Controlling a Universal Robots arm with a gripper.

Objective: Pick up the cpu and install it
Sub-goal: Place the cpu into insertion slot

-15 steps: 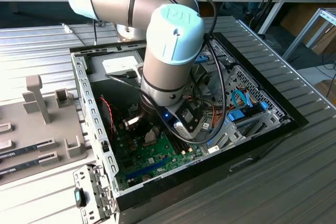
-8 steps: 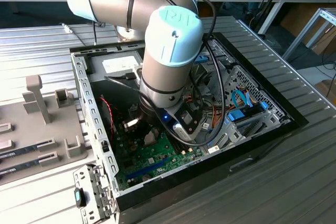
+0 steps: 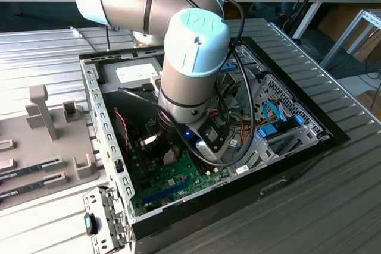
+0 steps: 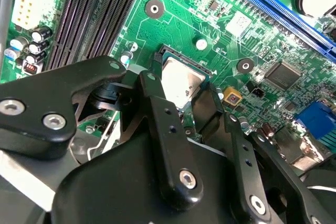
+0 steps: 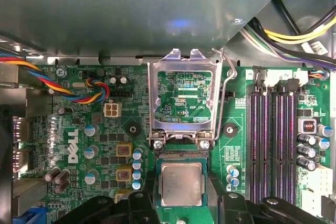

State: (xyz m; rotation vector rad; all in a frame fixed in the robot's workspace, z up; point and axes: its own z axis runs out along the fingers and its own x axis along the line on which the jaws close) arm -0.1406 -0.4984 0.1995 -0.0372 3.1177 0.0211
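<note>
Gripper narrow, fingers clamped on two sides of the cpu, cpu just beside the raised socket frame's hinge, memory slots and twisted cables flanking that frame

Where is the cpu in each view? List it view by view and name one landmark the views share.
Exterior view: hidden behind the arm's wrist, over the motherboard.
Second wrist view: cpu on the motherboard, beside the memory slots.
First wrist view: cpu at the hinge end of the raised socket frame.
Shared landmark: the memory slots, in both wrist views.
</note>
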